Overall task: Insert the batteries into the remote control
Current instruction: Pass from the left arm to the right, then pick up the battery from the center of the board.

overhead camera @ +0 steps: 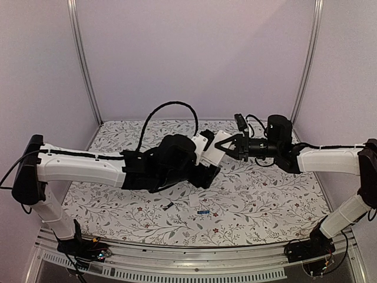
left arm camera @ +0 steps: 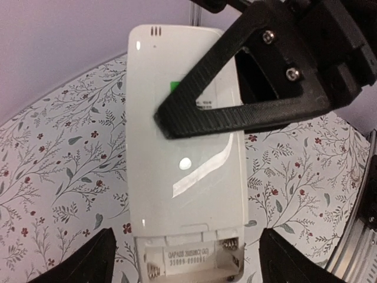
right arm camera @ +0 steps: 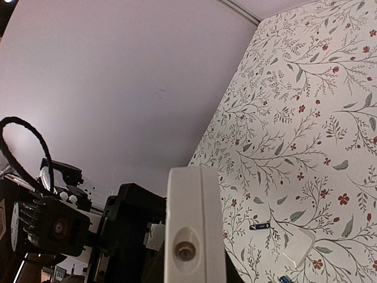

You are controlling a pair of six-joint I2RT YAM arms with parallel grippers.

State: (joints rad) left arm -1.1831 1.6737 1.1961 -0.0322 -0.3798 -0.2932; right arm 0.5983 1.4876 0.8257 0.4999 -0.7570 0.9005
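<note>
Left hand (left arm camera: 188, 256) spread wide, right hand (overhead camera: 225, 147) apparently clamped, both aloft, facing each other.

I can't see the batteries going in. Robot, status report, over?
Left gripper open, astride the remote control. Right gripper shut on it, midair. Compartment empty; black battery, blue battery on table. Nothing in the way.
</note>
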